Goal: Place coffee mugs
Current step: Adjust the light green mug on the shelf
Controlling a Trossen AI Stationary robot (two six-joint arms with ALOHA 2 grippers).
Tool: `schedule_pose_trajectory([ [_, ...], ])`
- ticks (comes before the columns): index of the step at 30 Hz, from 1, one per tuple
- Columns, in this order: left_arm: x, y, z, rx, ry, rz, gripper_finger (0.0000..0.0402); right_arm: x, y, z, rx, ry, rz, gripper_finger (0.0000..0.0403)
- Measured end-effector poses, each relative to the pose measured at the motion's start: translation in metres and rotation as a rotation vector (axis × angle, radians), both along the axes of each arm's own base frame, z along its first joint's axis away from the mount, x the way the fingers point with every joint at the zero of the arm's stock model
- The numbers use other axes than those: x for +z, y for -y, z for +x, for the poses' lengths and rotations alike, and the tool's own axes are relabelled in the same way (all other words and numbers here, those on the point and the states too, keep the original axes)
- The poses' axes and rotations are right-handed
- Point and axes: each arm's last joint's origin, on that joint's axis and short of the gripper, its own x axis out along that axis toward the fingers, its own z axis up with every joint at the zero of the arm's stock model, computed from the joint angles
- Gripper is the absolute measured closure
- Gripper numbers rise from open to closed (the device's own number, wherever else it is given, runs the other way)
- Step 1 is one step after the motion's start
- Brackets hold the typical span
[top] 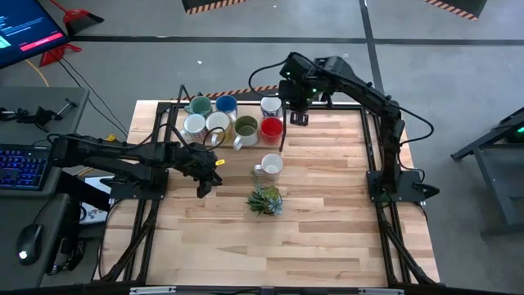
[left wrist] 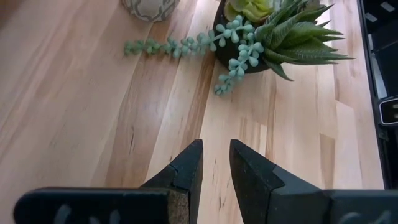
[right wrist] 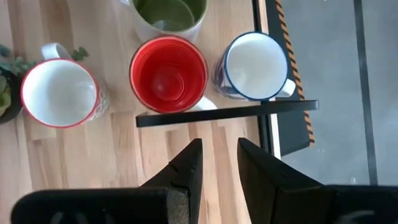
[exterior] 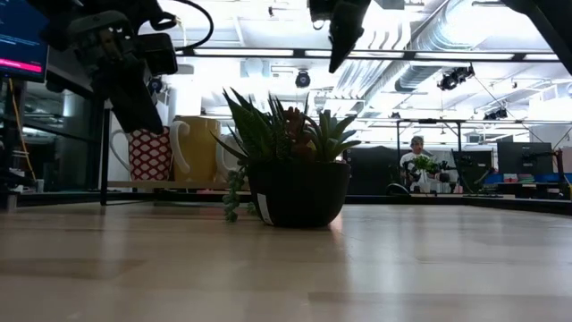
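Several coffee mugs stand upright in a cluster at the table's far left-centre: teal (top: pixel 200 105), blue (top: pixel 226 104), two white ones (top: pixel 206 124), olive green (top: pixel 246 127), red (top: pixel 271 129) and a blue-rimmed white one (top: pixel 271 106). One more white mug (top: pixel 268 165) stands alone nearer the middle. My right gripper (top: pixel 296 116) hangs high just right of the cluster, open and empty; its wrist view looks down on the red mug (right wrist: pixel 168 74) and the blue-rimmed mug (right wrist: pixel 256 65). My left gripper (top: pixel 206 182) is open and empty, slanting down at bare wood left of the plant (left wrist: pixel 273 31).
A small potted succulent (top: pixel 265 200) stands mid-table, just nearer than the lone mug. Black frame rails (right wrist: pixel 227 113) run along the table's far, left and right edges. The near half of the table (top: pixel 311 246) is bare wood. A keyboard (top: pixel 20 168) sits off the table's left.
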Motion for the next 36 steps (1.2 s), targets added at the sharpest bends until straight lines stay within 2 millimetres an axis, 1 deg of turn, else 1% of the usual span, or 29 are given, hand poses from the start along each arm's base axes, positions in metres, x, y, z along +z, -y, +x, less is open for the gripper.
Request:
schedule_pose_trajectory([
  [4,0.0,0.0,0.0,0.012,-0.002,-0.012,0.033,0.0,0.0,0.001,-0.018,0.018,0.017,0.0324],
  [7,0.0,0.0,0.0,0.04,-0.008,-0.04,0.033,0.001,-0.001,0.003,-0.042,0.058,0.056,0.0324],
  [10,0.0,0.0,0.0,0.078,-0.015,-0.067,0.033,0.002,-0.002,0.005,-0.084,0.08,0.057,0.0325],
  [12,0.003,0.0,0.001,0.08,-0.008,-0.067,0.033,0.006,-0.005,0.0,-0.076,0.075,0.055,0.0325],
  [16,0.007,-0.001,0.003,0.086,0.005,-0.058,0.033,0.025,-0.019,-0.028,-0.06,0.042,0.07,0.0325],
  [19,0.007,-0.001,0.003,0.087,0.005,-0.059,0.033,0.04,-0.028,-0.045,-0.101,0.113,0.108,0.0325],
  [22,0.007,-0.001,0.003,0.087,0.005,-0.059,0.033,0.057,-0.04,-0.068,-0.086,0.184,0.125,0.0325],
  [25,0.007,-0.001,0.003,0.087,0.005,-0.06,0.033,0.064,-0.05,-0.09,-0.105,0.205,0.127,0.0325],
  [28,0.007,-0.001,0.003,0.087,0.005,-0.059,0.033,0.061,-0.06,-0.111,-0.125,0.2,0.138,0.0325],
  [30,0.007,-0.001,0.003,0.087,0.006,-0.059,0.033,0.053,-0.066,-0.123,-0.127,0.196,0.146,0.0325],
  [32,0.007,-0.001,0.003,0.087,0.006,-0.059,0.033,0.039,-0.07,-0.132,-0.148,0.19,0.163,0.0325],
  [36,0.007,-0.001,0.003,0.087,0.006,-0.059,0.033,0.006,-0.077,-0.143,-0.183,0.246,0.211,0.0325],
])
